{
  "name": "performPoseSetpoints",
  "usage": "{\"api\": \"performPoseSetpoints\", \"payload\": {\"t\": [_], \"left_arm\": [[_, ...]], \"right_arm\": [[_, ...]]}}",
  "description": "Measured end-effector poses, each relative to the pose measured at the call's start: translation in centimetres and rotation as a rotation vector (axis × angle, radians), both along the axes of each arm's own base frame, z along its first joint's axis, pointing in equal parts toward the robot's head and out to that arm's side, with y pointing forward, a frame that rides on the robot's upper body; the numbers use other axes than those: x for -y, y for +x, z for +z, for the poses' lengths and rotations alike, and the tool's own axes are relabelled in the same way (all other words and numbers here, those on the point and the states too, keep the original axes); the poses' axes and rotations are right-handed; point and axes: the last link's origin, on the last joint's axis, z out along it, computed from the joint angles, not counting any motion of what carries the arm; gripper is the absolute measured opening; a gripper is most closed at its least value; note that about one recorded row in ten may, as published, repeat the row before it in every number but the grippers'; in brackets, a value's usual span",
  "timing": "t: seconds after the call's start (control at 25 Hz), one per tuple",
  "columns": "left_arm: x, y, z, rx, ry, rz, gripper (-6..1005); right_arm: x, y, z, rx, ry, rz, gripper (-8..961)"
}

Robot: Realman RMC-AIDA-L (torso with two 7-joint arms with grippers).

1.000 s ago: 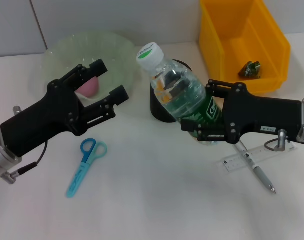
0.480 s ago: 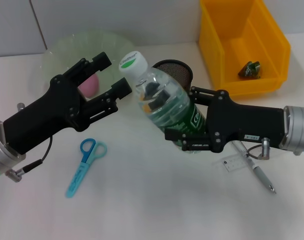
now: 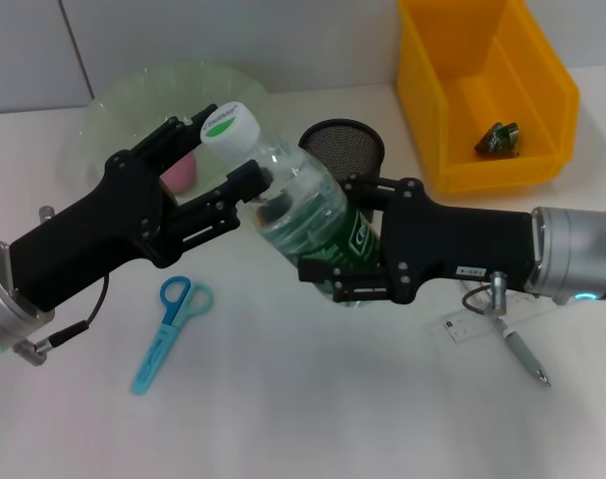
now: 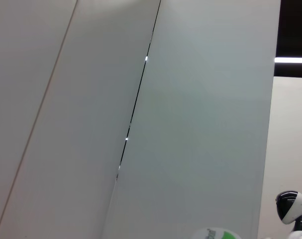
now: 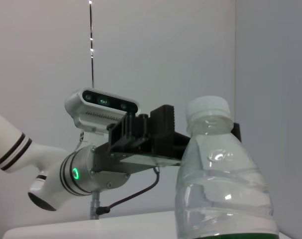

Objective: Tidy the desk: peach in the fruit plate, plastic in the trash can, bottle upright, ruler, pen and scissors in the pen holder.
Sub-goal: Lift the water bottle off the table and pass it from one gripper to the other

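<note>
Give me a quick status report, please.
Right gripper shut on bottle, held tilted above desk. Left gripper open around its cap. Nothing in the way.

The bottle (image 3: 307, 215) hides part of the pen holder (image 3: 344, 147); the peach (image 3: 179, 171) sits half-hidden behind the left gripper (image 3: 225, 147).

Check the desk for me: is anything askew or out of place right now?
The bottle is tilted in the right gripper, cap between the open left gripper's fingers. Scissors, ruler and pen lie loose on the desk.
</note>
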Motion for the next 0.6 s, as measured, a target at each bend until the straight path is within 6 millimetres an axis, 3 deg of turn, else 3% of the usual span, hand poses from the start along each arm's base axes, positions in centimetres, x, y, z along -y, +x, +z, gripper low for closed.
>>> {"api": "performPoseSetpoints", "payload": {"t": [0.6], "left_arm": [[-0.2,0.7,0.0,0.039,-0.003,-0.015,863]], "right_arm": [[-0.2,-1.1,-1.3,-0.014,-0.041,0.029,778]]}}
